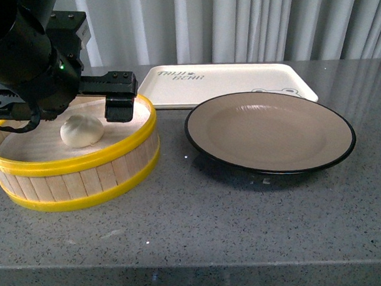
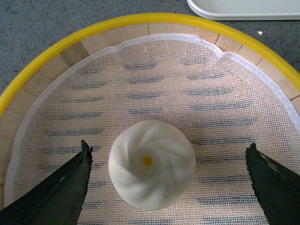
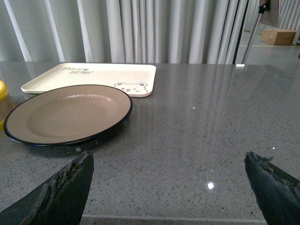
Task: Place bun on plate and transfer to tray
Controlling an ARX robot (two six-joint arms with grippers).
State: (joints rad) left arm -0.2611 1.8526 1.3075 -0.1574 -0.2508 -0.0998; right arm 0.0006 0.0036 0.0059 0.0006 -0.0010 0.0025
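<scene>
White bun (image 2: 151, 164) between spread jaws of left pincer (image 2: 167, 144)

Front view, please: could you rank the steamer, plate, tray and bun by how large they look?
1. Steamer and plate: about alike, not ranked.
2. Tray: looks smaller, but it lies farther back and the plate overlaps it, so unsure.
3. Bun: clearly smallest.

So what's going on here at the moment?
The left gripper hangs open over the bun, which sits in the wooden steamer, a finger on each side and neither touching it. The plate beside the steamer is empty, and the tray lies behind it. The right gripper is open over the counter, holding nothing.
</scene>
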